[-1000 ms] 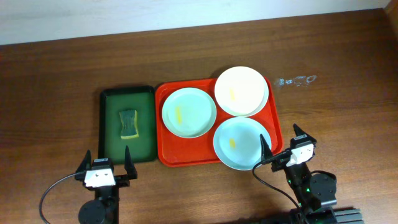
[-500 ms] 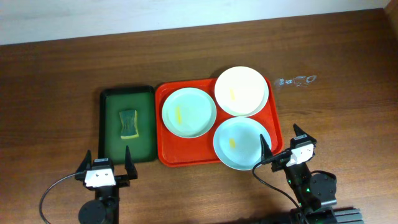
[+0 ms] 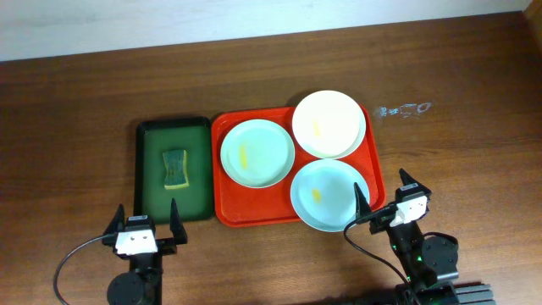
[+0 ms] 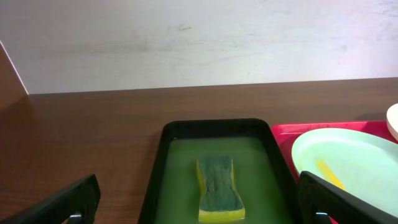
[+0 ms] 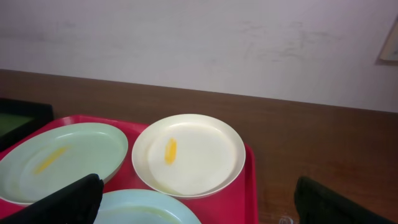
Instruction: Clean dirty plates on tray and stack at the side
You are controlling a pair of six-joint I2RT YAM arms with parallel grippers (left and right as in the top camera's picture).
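the left tool [image 3: 146, 212] is seen with its jaws spread wide and nothing between them; the right tool [image 3: 382, 186] is likewise wide and empty. both are held raised at the near edge of the bench [image 3: 68, 110].

the sponge [image 3: 175, 168] lies straight ahead of the left tool, in the dark green tray [image 3: 149, 129]. its long axis is pointed away from the tool, so its short width is presented across the jaws. the left arm is plainly the nearer one to it.

the three dirty plates are laid in the red tray [image 3: 222, 213], just right of the green one. the pale green plate [image 3: 257, 152] is set nearest the sponge and the cream plate [image 3: 329, 124] at the far right. the pale blue plate [image 3: 326, 195] is at the near right, just ahead and a little left of the right tool. a yellow smear is carried by each.

it is judged that the sponge is to be fetched by a straight forward reach of the left tool, while the blue plate is best reached by the right. no plate is yet stacked at the side.
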